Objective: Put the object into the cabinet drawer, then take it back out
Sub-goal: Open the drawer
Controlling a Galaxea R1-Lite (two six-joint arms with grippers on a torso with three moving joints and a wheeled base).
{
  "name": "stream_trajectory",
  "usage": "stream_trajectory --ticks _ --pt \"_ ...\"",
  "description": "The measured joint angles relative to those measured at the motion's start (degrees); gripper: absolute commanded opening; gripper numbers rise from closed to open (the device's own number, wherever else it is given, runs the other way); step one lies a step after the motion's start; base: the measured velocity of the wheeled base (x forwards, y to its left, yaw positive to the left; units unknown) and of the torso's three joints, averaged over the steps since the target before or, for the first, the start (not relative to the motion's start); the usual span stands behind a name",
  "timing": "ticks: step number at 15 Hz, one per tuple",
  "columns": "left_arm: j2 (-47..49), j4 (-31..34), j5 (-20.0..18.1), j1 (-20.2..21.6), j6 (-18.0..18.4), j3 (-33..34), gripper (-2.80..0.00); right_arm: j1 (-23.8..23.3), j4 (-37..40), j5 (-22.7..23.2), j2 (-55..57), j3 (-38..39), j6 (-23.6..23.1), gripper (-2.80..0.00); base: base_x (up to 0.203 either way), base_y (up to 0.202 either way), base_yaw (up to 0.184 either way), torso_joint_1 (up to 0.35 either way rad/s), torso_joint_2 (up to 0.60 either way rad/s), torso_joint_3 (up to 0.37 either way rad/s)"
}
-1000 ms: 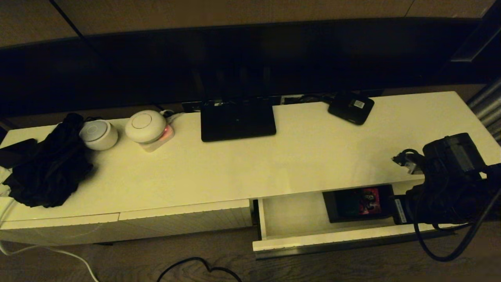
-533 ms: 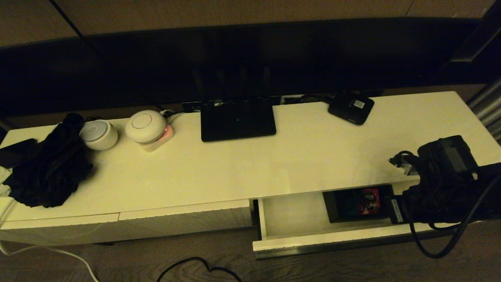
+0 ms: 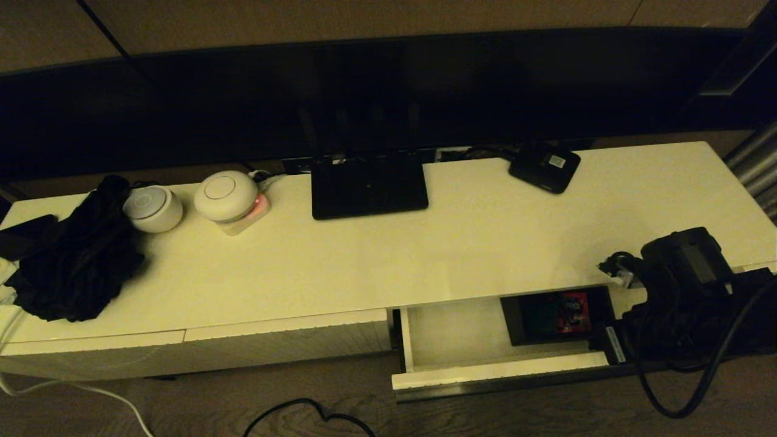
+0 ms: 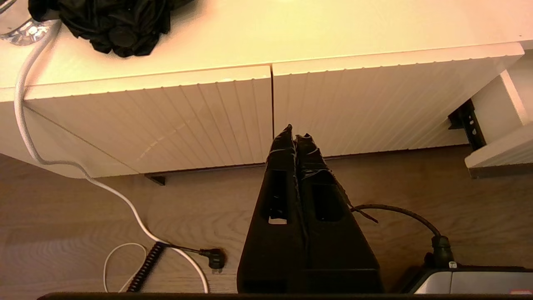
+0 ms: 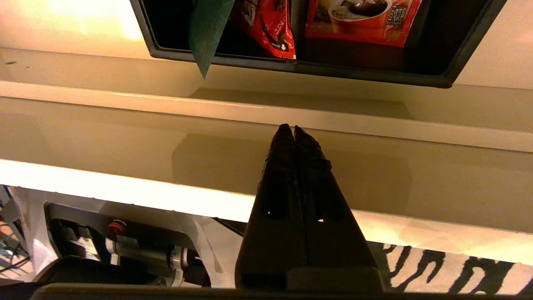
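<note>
Organiser box (image 3: 555,314) is seated in the open drawer (image 3: 461,337), at the drawer's back edge near the middle of its width, partly under the cabinet top. Right gripper (image 5: 293,130) is empty with fingers pressed together, just inside the drawer's front panel, near the box but not touching. Left gripper (image 4: 295,135) is also closed on nothing, parked low before the ribbed closed fronts (image 4: 200,116). Likely step: pulling the drawer further out; contact should be made squarely on the front panel and pulled straight so the box is not jolted
</note>
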Motion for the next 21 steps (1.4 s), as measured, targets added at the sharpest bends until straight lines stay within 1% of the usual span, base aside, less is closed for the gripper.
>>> stream_trajectory --ticks 3,8,11,12,21 --pt "0.00 0.00 0.00 -0.02 0.00 0.00 -2.80 0.19 1.32 0.06 -0.35 1.00 -1.76 -2.80 0.000 0.000 0.000 0.000 0.00 0.000" --pt "0.00 0.00 0.00 0.00 0.00 0.00 -2.80 0.27 3.94 0.06 -1.82 2.98 -2.77 -2.80 0.000 0.000 0.000 0.000 0.00 0.000" --pt "0.00 0.00 0.03 0.00 0.00 0.00 -2.80 0.30 4.37 0.19 -3.36 5.78 -6.41 -2.80 0.000 0.000 0.000 0.000 0.00 0.000" --pt "0.00 0.00 0.00 0.00 0.00 0.00 -2.80 0.30 4.37 0.22 -3.90 6.70 -6.82 -2.80 0.000 0.000 0.000 0.000 0.00 0.000" --pt "0.00 0.00 0.03 0.00 0.00 0.00 -2.80 0.69 4.18 1.32 -6.42 14.07 -6.90 -2.80 0.000 0.000 0.000 0.000 0.00 0.000"
